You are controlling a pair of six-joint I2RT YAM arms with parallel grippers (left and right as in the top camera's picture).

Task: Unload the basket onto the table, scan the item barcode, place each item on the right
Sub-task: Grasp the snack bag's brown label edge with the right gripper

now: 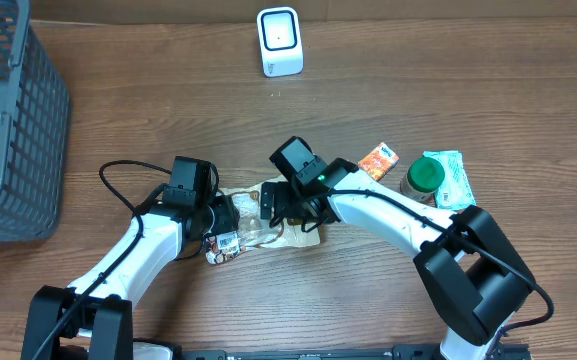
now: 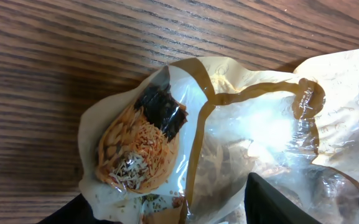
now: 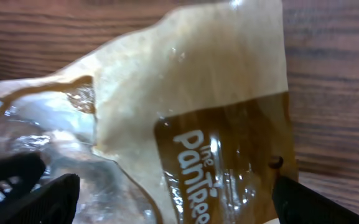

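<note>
- The bag (image 1: pixel 258 228) lies flat on the wooden surface (image 1: pixel 388 300), mid-way between your two arms and well apart from the white scanner (image 1: pixel 279 42) at the far edge.
- Judge it light and limp. It is thin, glossy film that should crumple under any squeeze and may slide between the fingers.
- The food (image 2: pixel 139 149) is only a picture printed on the flat bag, so there is no lump to avoid.
- Take hold at the flat tan printed end (image 3: pixel 216 155), where the film lies doubled.
- The right pincer (image 1: pixel 290 207) stands wide open, one finger on either side of that tan end, gripping nothing.
- The left pincer (image 1: pixel 218 215) is part-way apart over the clear end of the bag. It is not pinching the film.
- A small white patch (image 1: pixel 225 246) at the near-left corner may be the barcode, but it is too small to read.
- Expect glare. The film shines brightly in the left wrist view, so pull it taut and flat before you present it.
</note>
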